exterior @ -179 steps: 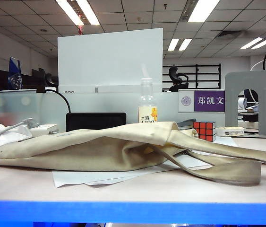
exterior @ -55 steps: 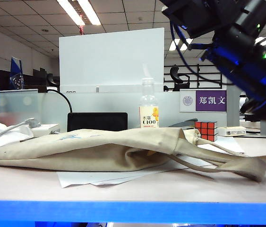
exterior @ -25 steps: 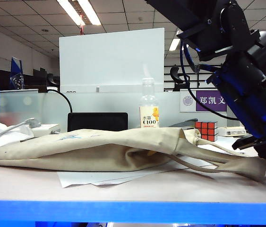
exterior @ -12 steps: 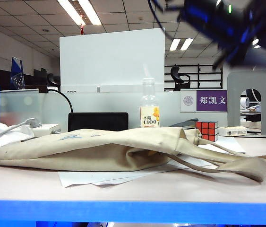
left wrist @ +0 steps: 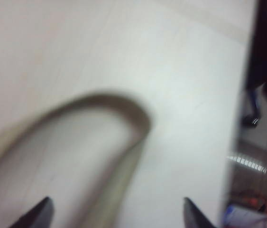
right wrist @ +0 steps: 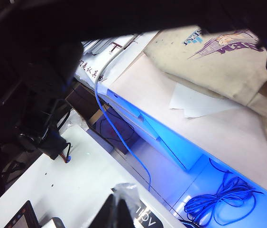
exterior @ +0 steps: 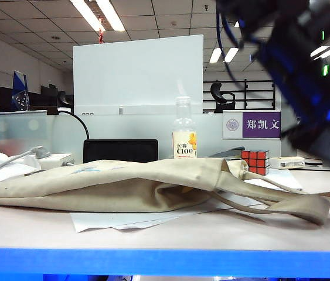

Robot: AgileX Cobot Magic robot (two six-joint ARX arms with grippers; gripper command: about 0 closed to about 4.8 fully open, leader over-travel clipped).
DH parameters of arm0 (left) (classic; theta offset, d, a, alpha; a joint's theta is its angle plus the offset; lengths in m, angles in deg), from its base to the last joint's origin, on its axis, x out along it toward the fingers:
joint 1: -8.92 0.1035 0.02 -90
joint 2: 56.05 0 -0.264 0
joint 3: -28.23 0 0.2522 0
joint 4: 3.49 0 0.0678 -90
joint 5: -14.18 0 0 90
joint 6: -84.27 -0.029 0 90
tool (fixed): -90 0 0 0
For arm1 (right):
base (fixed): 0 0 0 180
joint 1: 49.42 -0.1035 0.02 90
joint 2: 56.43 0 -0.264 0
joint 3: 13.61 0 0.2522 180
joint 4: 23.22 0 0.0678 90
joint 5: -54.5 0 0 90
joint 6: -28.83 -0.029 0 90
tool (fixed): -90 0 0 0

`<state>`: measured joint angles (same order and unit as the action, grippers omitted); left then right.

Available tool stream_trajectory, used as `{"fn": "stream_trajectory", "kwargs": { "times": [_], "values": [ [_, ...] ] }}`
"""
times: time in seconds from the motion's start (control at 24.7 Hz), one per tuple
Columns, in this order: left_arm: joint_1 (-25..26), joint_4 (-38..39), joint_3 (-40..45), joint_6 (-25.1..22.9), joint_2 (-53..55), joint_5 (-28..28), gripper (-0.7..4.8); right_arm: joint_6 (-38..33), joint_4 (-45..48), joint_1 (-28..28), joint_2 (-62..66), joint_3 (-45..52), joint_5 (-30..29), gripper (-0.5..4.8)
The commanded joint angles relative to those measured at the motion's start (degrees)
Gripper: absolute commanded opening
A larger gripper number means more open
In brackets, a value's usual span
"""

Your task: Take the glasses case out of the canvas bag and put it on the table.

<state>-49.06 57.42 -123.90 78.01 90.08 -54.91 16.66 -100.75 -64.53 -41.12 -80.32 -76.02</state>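
Glasses case: I cannot see it in any view.
Canvas bag: the floppy beige canvas tote (exterior: 123, 184) lies flat on the pale beige-pink tabletop (exterior: 165, 231), its long flat straps (exterior: 282, 202) trailing to the right in the exterior view.
Exterior only: clear drinks bottle with an orange-and-white label (exterior: 183, 136), red-faced Rubik's cube (exterior: 254, 161) and a black flat box (exterior: 120, 150) stand behind the bag; white paper sheets (exterior: 135, 218) lie under it.
Right wrist only: the bag's blue-purple printed logo (right wrist: 221, 42), a coil of blue cable (right wrist: 218, 203) on the floor.
Left wrist only: a curved loop of beige strap (left wrist: 124, 123) on the bare tabletop, blurred.
Left gripper: the left gripper (left wrist: 116, 216) shows two dark fingertips (left wrist: 38, 214) spread wide apart, hanging above the strap loop and clear of it, nothing between them. In the exterior view it is a blurred dark mass at upper right.
Right gripper: the right gripper (right wrist: 116, 211) has its fingers pressed together, out past the table's front edge, well away from the bag.
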Motion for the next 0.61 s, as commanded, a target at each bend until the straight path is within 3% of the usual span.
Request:
{"fn": "stream_trajectory", "kwargs": {
  "times": [0.04, 0.16, 0.32, 0.45, 0.61],
  "values": [
    [0.66, 3.78, 0.0, -0.52, 1.97, -3.72, 3.6, 0.17, 0.81, 0.04, 0.04, -0.26, -0.13, -0.08],
    [0.7, 5.81, 0.0, -0.55, 3.65, -6.91, 3.6, 0.17, 0.22, 0.04, 0.04, -0.26, -0.11, -0.08],
    [1.05, 6.73, 0.0, 1.29, 4.66, -6.08, 3.53, 0.17, 0.11, 0.04, 0.07, -0.26, -0.09, -0.08],
    [0.79, 7.23, 0.0, 2.23, 4.7, -3.89, 3.18, 0.2, 0.11, 0.04, 0.04, -0.26, -0.09, -0.08],
    [-0.31, 8.98, 0.0, 2.23, 4.72, -3.45, 2.08, 0.22, 0.2, 0.04, 0.07, -0.24, -0.04, -0.08]
  ]
}}
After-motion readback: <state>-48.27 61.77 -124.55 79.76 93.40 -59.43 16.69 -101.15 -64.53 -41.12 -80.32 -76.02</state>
